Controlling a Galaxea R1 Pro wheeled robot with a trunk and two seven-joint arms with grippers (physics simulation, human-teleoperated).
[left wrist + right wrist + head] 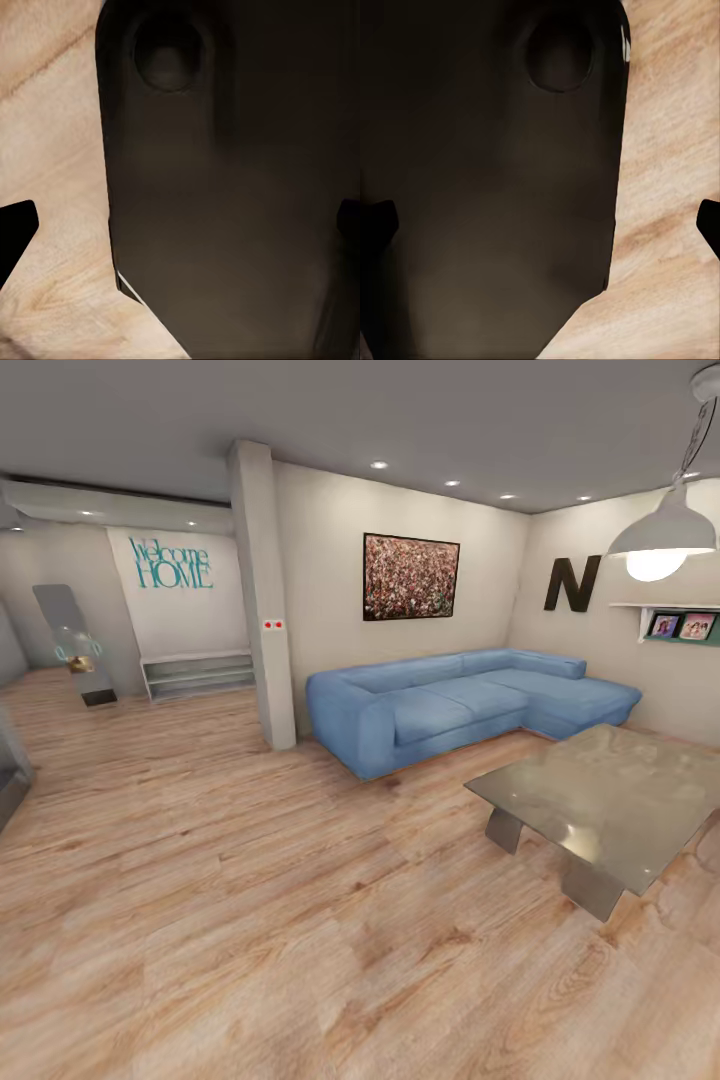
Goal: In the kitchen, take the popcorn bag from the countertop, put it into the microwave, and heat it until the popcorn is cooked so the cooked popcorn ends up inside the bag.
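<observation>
Here, living room: blue sofa (pixel 470 705) behind glass table (pixel 610 800); wood floor (pixel 250 920).

One blue L-shaped fabric sofa (pixel 470 705); one grey glass-topped low coffee table (pixel 610 800); one framed speckled red painting (pixel 410 577); one black wall letter N (pixel 571 584); one white dome pendant lamp (pixel 664 532); two small framed photographs (pixel 681 626); five lit recessed ceiling spotlights (pixel 378 464) on the right.
</observation>
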